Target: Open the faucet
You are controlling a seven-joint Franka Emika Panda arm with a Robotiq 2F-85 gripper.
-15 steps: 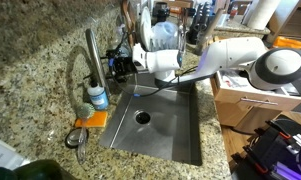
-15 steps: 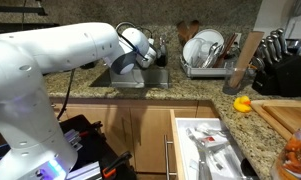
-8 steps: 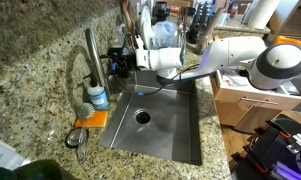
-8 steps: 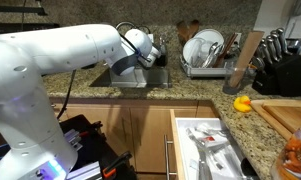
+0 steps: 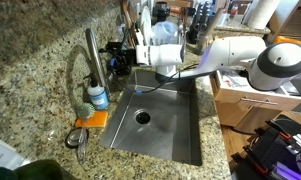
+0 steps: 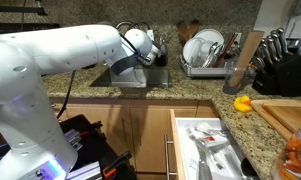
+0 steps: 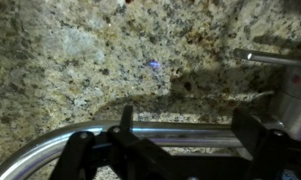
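The pincer [image 7: 170, 150] is seen spread open in the wrist view, with nothing gripped. Its dark fingers [image 7: 83, 158] are poking in along the bottom edge, well apart from each other. The thin steel hose [image 7: 205, 131] of the faucet [image 5: 91, 52] runs sideways right across that gap, with speckled granite behind it. Whether the hose is actually touched by a finger can't be told from here.

In an exterior view the pincer [image 5: 118, 60] is held just right of the faucet's thick upright post, over the far left corner of the sink [image 5: 180, 125]. The faucet is planted on the granite desk [image 5: 30, 60] at the sink's left edge, and its shadow loops out to the left of the post. A small clear bottle [image 5: 96, 97] with a blue label sits just in front of the post's base. An orange sponge [image 5: 88, 119] lies a bit nearer, beside the sink rim.

Further out, in an exterior view, the big white arm [image 6: 50, 70] takes up most of the left side. A dish rack [image 6: 205, 52] with plates is set to the right of the sink, a knife block [image 6: 280, 60] stands far right, and a drawer [image 6: 205, 145] is pulled open below the desk.
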